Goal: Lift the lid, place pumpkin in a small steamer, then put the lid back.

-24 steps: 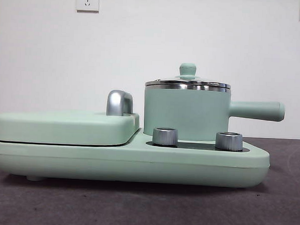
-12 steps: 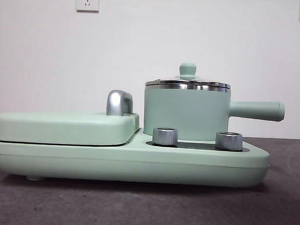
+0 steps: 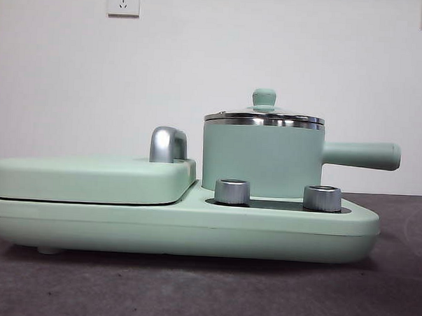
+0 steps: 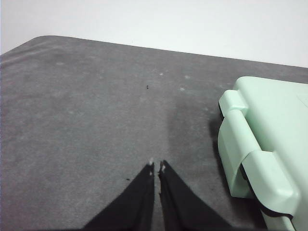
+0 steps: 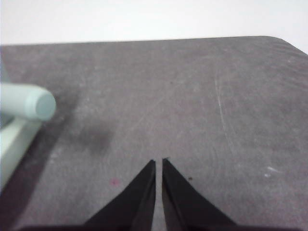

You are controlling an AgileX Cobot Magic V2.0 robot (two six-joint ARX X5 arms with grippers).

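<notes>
On small steamer [image 3: 261, 159], lid [image 3: 264, 116] unmoved, nothing shifted since before

The small steamer [image 3: 261, 160] is plain mint green with a shiny steel rim; the lid [image 3: 264, 117] shows a bright steel edge and a mint-green knob. The appliance base [image 3: 180, 226] and griddle cover [image 3: 91, 179] are the same mint green, with two silver dials [image 3: 232, 191] and a silver handle. Beyond the black left gripper [image 4: 156, 167] and black right gripper [image 5: 159, 161] lies a mottled dark grey table [image 5: 192, 96], under a white wall [image 3: 201, 52]
</notes>
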